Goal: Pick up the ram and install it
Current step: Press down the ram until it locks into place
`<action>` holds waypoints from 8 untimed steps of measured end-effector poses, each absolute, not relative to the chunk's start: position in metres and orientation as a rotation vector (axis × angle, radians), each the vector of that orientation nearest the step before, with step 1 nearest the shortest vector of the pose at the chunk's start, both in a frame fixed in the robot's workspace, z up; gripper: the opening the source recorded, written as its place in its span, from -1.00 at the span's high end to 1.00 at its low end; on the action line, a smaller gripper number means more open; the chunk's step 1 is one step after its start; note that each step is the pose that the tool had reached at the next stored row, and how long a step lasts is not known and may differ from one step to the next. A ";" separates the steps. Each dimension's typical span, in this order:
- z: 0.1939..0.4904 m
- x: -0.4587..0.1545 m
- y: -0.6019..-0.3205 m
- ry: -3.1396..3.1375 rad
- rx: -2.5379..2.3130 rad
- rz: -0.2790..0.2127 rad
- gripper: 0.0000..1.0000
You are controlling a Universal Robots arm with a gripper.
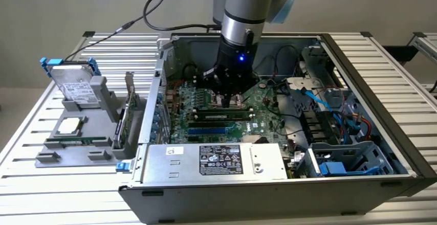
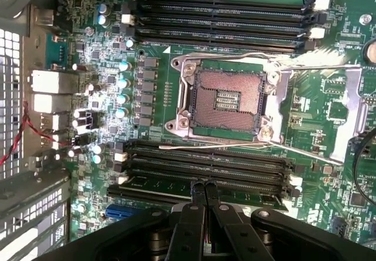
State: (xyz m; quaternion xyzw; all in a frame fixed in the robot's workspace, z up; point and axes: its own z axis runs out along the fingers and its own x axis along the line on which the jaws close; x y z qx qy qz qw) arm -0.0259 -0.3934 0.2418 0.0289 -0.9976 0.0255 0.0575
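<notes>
The ram is a thin green stick with black chips, lying in a motherboard slot just in front of the open CPU socket. In the wrist view the ram sits in one of the black slots of the bank beside the socket. My gripper hangs straight down inside the computer case, directly over the middle of the stick. Its two black fingers are pressed together with nothing between them, and the gripper's tips meet at the ram's upper edge. I cannot tell whether they touch it.
The open case walls in the arm on all sides. A power supply sits at the front and blue cables lie on the exterior view's right. On the exterior view's left, a grey fixture holds a hard drive, a CPU and an upright card.
</notes>
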 end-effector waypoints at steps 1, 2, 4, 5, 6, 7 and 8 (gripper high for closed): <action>0.242 -0.026 -0.393 -3.025 0.074 0.081 0.80; 0.242 -0.026 -0.393 -3.026 0.061 0.084 0.80; 0.242 -0.026 -0.393 -3.027 0.044 0.093 0.80; 0.243 -0.026 -0.394 -3.027 0.040 0.096 0.80; 0.244 -0.026 -0.394 -3.027 0.038 0.098 0.80; 0.246 -0.027 -0.394 -3.027 0.037 0.099 0.80; 0.247 -0.027 -0.394 -3.027 0.037 0.100 0.80</action>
